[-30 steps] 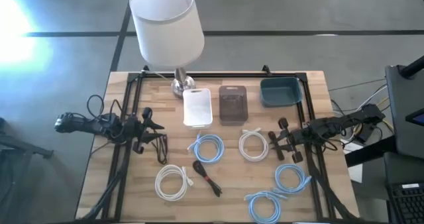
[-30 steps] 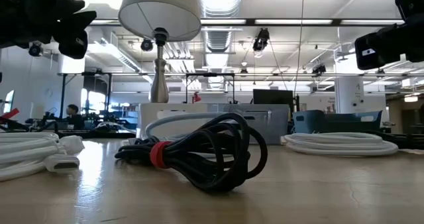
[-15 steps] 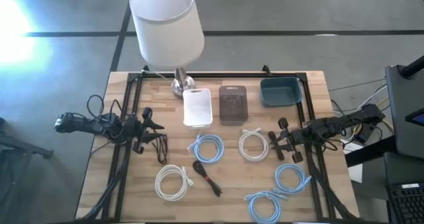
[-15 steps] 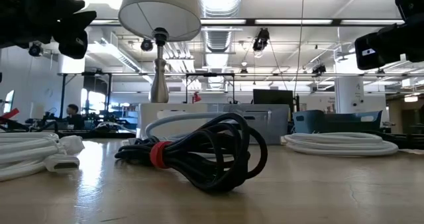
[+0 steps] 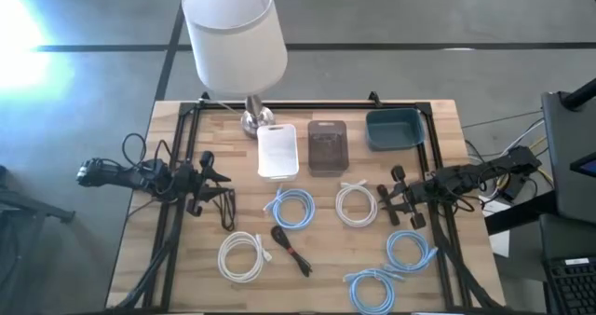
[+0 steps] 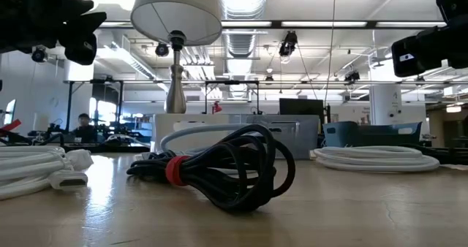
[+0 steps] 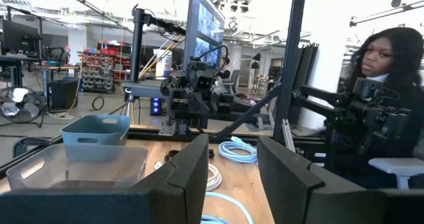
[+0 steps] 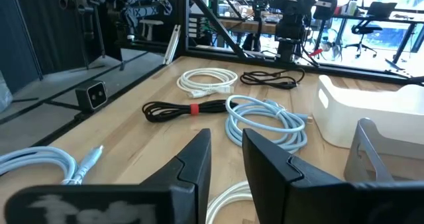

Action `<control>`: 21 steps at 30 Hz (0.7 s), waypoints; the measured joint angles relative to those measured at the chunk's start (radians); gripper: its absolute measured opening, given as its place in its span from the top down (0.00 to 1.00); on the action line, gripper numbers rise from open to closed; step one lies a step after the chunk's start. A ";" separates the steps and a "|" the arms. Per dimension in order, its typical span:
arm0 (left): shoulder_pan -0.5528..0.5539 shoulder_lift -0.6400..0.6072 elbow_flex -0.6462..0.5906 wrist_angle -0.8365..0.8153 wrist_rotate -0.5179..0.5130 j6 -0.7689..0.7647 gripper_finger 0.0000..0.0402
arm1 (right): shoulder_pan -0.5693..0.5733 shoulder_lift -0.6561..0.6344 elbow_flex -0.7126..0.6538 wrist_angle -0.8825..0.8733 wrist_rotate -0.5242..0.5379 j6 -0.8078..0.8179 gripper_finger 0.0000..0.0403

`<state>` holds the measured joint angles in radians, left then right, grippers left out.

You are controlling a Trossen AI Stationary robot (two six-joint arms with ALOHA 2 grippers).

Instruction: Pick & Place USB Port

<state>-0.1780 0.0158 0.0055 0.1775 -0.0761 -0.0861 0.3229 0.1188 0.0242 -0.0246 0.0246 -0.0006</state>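
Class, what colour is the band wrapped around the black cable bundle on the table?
Red. The band on the black cable bundle shows best in the low view.

Pale butcher-block wooden table top [image 5: 317, 259]: smooth planks, faint sheen. White fabric-look lamp shade [image 5: 233, 31], matt, on a polished metal lamp stem [image 6: 175, 86]. White matt plastic tray [image 5: 277, 151]; smoky translucent plastic bin [image 5: 327, 147]; blue-grey matt plastic tub [image 5: 395, 129]. Black rubbery coiled cable [image 6: 219, 163], slight gloss, bound with a red band [image 6: 174, 171]. Light-blue cable coils [image 5: 293, 206], smooth plastic jacket.
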 joint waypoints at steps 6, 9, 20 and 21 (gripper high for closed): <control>0.000 0.000 0.000 0.000 0.000 0.000 0.67 | 0.000 -0.001 0.000 0.000 0.000 0.000 0.83; 0.000 0.000 0.000 0.000 0.000 0.000 0.67 | 0.000 -0.001 0.000 0.000 0.000 0.000 0.83; 0.000 0.000 0.000 0.000 0.000 0.000 0.67 | 0.000 -0.001 0.000 0.000 0.000 0.000 0.79; 0.000 0.000 0.000 0.000 0.000 0.000 0.67 | 0.000 -0.001 0.000 0.000 0.000 0.000 0.78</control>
<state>-0.1780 0.0158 0.0055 0.1775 -0.0758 -0.0864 0.3225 0.1181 0.0242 -0.0245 0.0246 -0.0006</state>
